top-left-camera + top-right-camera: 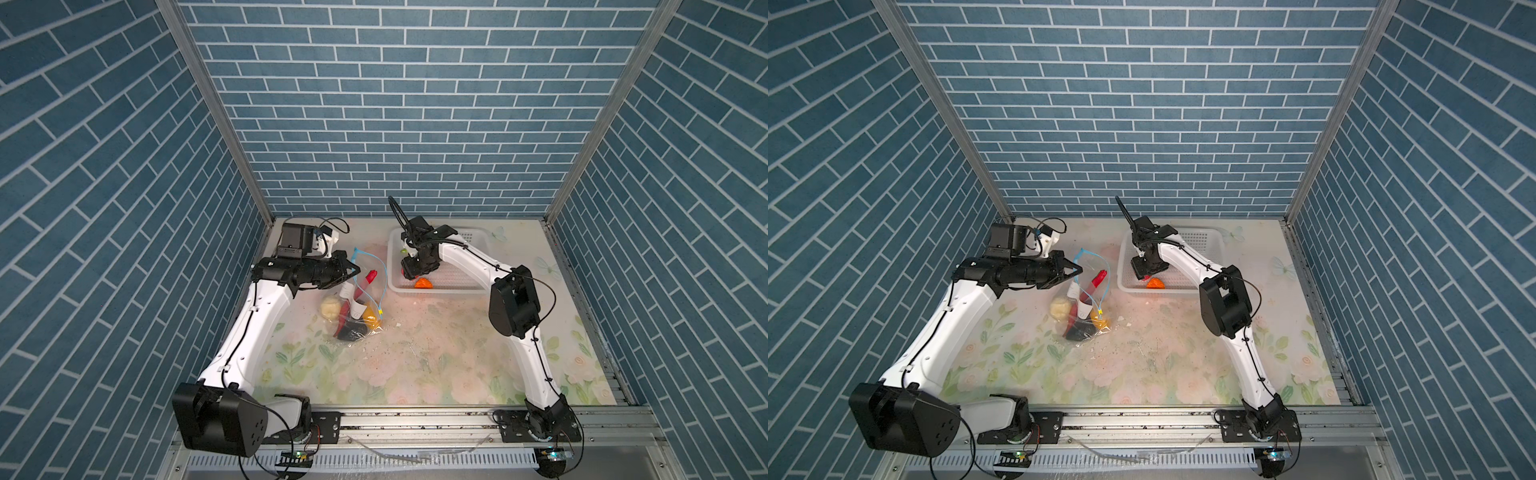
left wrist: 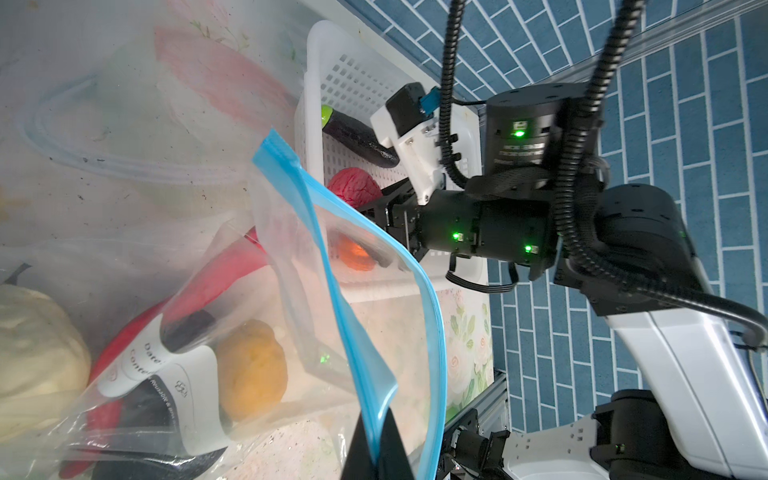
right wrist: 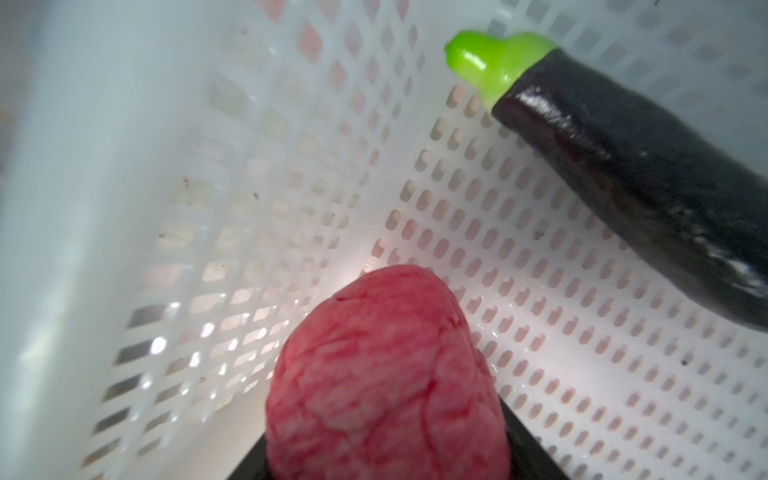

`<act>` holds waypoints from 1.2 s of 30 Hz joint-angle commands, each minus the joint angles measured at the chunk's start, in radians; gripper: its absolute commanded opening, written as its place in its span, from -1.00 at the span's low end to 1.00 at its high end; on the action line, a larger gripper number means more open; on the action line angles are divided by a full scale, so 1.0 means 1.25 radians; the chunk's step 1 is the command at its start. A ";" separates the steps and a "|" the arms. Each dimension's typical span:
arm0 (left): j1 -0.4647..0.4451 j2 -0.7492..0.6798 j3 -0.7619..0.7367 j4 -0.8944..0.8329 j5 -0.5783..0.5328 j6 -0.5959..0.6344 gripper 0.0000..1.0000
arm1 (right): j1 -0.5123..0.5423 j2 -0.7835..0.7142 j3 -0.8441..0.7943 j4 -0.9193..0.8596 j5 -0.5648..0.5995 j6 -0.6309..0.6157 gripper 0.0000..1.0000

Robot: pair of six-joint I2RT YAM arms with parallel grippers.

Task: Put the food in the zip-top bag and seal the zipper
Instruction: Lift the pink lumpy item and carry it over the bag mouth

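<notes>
- Zip-top bag [image 1: 358, 305]: clear, crinkly plastic with a white printed label [image 1: 356, 306]. In both top views it lies crumpled on the flowered table [image 1: 415, 365], at about 9 o'clock from the table's centre, with its mouth gaping toward 12 o'clock.
- Zipper [image 2: 332, 266]: a thin light-blue strip looping round the open mouth, unsealed. The small yellow slider [image 1: 380, 311] sits at the bag's 4 o'clock side.
- Left gripper [image 1: 355, 270]: jaws pressed together, pinching the blue strip at the mouth's 10 o'clock corner, that edge lifted.
- Seen through the plastic: long red strip [image 1: 368, 277], orange-yellow lump [image 1: 371, 314], black oval [image 1: 351, 331].
- Cream lumpy ball [image 1: 331, 308]: at the bag's 9 o'clock side; whether it is inside cannot be told.
- White basket [image 1: 440, 288]: at 2 o'clock from the bag, apart from it.
- Right gripper [image 1: 409, 272]: down in the basket, fingers against both sides of the pink bumpy ball [image 3: 386, 374].
- Also in the basket: dark eggplant [image 3: 644, 187] with a green cap, and an orange piece [image 1: 423, 283] by the 6 o'clock wall.
</notes>
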 commanded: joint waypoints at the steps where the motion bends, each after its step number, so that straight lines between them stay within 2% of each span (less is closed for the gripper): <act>1: -0.005 0.016 0.023 -0.008 -0.003 0.001 -1.00 | -0.002 -0.062 -0.021 -0.003 0.007 0.011 0.12; 11: -0.009 0.038 0.046 -0.053 0.000 0.025 -1.00 | 0.000 -0.181 -0.101 -0.005 0.001 0.021 0.10; 18: -0.018 0.050 0.064 -0.066 -0.009 0.033 -1.00 | 0.009 -0.272 -0.135 -0.030 -0.022 -0.018 0.09; 24: -0.033 0.076 0.087 -0.062 -0.023 0.028 -1.00 | 0.016 -0.337 -0.147 -0.053 -0.079 -0.068 0.07; 33: -0.057 0.115 0.126 -0.059 -0.056 0.011 -1.00 | 0.039 -0.400 -0.132 -0.060 -0.235 -0.177 0.02; 36: -0.062 0.120 0.130 -0.056 -0.065 0.004 -1.00 | 0.053 -0.400 -0.108 -0.072 -0.259 -0.200 0.01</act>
